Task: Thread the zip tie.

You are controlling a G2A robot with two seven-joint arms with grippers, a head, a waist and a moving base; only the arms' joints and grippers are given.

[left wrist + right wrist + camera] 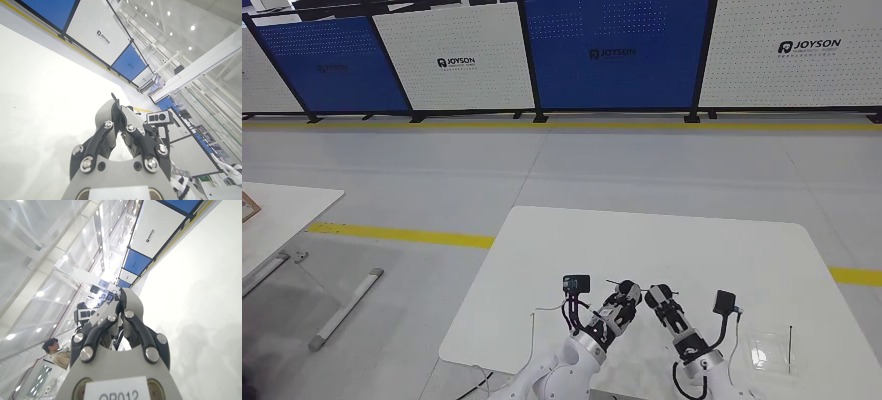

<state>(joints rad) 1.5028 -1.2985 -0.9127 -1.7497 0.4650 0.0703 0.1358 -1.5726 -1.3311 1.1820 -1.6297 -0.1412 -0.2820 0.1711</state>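
**Zip tie pinched from both sides, lots of open worktop ahead**

Top view: the white worktop (pixel 642 235) has rounded corners and sits on a pale grey floor (pixel 642 160). A yellow line (pixel 402 235) on the floor shows on either side of it, and a row of blue and white panels (pixel 617 55) runs along the back of the room. A second table (pixel 282 215) pokes in at the left, well apart. Both arms sit by the near edge with their tips almost touching, left end effector (pixel 628 293) next to right end effector (pixel 652 293). The zip tie (pixel 612 282) is held right there. From that spot, open white surface stretches to the far edge and out to both sides. Over by the right near corner lies a clear bag (pixel 767 352), with a thin black strip (pixel 790 345) just beside it.

Left wrist view: the left end effector (pixel 119 111) is clenched on the zip tie (pixel 114 96), and its black tail sticks out past the fingertips. The right one sits close behind it. The worktop (pixel 47 85) spreads away to its edge, with the panels (pixel 94 32) beyond and ceiling lights (pixel 192 27) overhead.

Right wrist view: the right end effector (pixel 119 299) is squeezed tight too, with a small black bit of the zip tie (pixel 116 298) nipped at its tips. The worktop (pixel 198 294) runs wide and white out to its edge.
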